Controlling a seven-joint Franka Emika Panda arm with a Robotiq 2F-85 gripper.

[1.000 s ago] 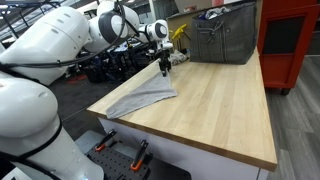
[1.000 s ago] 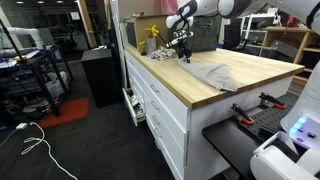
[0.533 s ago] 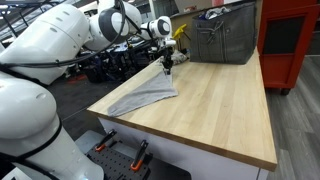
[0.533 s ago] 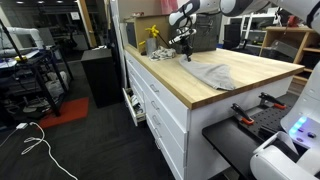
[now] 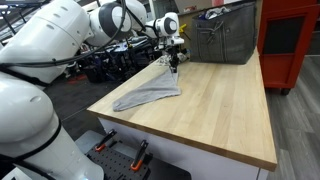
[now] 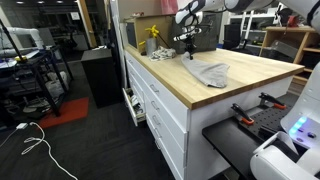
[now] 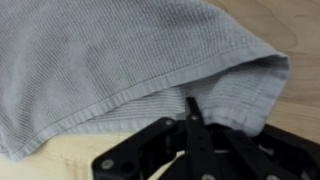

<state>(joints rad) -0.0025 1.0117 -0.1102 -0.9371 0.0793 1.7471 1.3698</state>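
A grey knitted cloth (image 5: pixel 150 93) lies on the wooden table top (image 5: pixel 220 110); it also shows in an exterior view (image 6: pixel 209 72) and fills the wrist view (image 7: pixel 120 55). My gripper (image 5: pixel 174 68) is shut on the cloth's far corner and holds that corner lifted above the table. In an exterior view the gripper (image 6: pixel 190 50) stands over the cloth's far end. In the wrist view the black fingers (image 7: pixel 192 108) are pinched together with the cloth's folded hem between them.
A grey bin (image 5: pixel 224 35) stands at the back of the table, with a red cabinet (image 5: pixel 290 40) beyond it. A yellow object (image 6: pixel 151 36) sits at the table's far corner. White drawers (image 6: pixel 160 105) run under the top.
The gripper has moved along the table toward the grey bin, dragging the cloth's held corner with it; the cloth has shifted and stretched the same way.
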